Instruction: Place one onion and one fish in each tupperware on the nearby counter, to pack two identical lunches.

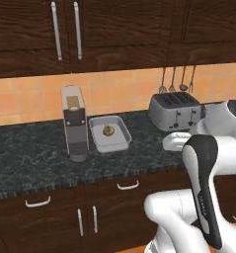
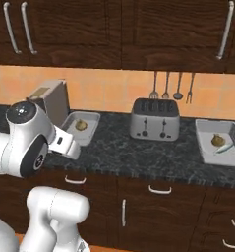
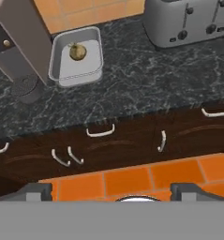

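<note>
Plainly, one lunch looks packed and the other is half done: the right-hand tub (image 2: pixel 218 142), near the right end of the table (image 2: pixel 138 152), holds an onion (image 2: pixel 217 140) and a pale fish (image 2: pixel 225 147), while the left-hand tub (image 1: pixel 109 133), between the coffee machine (image 1: pixel 74 123) and the toaster (image 1: pixel 175 111), holds only an onion (image 1: pixel 108 130). So the step in hand, as I judge it, is to fetch a second fish and lay it in the left-hand tub. The gripper (image 3: pixel 111 190) is drawn back from the table's front edge, over the orange floor (image 3: pixel 132 176), with its jaws spread as wide as they go and nothing between them. No spare fish is in view, so it must be found first. To do it well, take the fish across its narrow middle, bring it in over the tub's rim, and lower it beside the onion rather than on top, keeping clear of the coffee machine just beside the tub's left wall. The left-hand tub is rectangular, its long axis running from the table's front edge toward the tiled wall (image 1: pixel 30 99), slightly skewed; a fish laid along that axis should fit flat. In the right-hand tub the fish lies slantwise, its long axis running from the front-left toward the back-right corner, just beside the onion; which end is the head is too small to tell.
</note>
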### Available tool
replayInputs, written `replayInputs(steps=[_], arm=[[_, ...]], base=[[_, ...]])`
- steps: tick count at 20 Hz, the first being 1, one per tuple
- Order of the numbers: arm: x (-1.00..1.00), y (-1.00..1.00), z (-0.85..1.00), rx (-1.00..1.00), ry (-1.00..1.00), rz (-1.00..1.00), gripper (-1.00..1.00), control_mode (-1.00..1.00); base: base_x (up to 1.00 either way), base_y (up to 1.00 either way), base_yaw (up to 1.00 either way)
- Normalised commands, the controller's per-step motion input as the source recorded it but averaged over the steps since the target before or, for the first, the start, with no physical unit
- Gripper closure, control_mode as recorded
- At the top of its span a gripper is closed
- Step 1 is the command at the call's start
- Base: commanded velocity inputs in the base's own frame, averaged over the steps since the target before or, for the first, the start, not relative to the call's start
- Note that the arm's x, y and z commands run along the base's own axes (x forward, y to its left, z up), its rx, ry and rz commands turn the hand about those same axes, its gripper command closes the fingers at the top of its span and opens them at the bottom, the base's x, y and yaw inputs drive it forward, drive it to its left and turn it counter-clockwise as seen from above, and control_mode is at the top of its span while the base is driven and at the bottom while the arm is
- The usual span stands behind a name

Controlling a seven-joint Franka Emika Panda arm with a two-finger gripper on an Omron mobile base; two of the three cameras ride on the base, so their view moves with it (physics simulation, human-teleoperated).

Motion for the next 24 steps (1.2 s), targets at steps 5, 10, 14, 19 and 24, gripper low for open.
replayInputs(steps=[5, 10, 14, 19, 24], arm=[[0.00, 0.00, 0.00, 0.00, 0.00, 0.00, -1.00, 1.00], [0.00, 0.00, 0.00, 0.00, 0.00, 0.00, -1.00, 1.00], [0.00, 0.00, 0.00, 0.00, 0.00, 0.00, -1.00, 1.00], [0.00, 0.00, 0.00, 0.00, 0.00, 0.00, -1.00, 1.00], [0.00, 0.00, 0.00, 0.00, 0.00, 0.00, -1.00, 1.00]], base=[[-0.18, -1.00, -0.16], [-0.18, -1.00, -0.07], [-0.83, -1.00, 0.00], [-0.42, -1.00, -0.04], [0.02, -1.00, -0.03]])
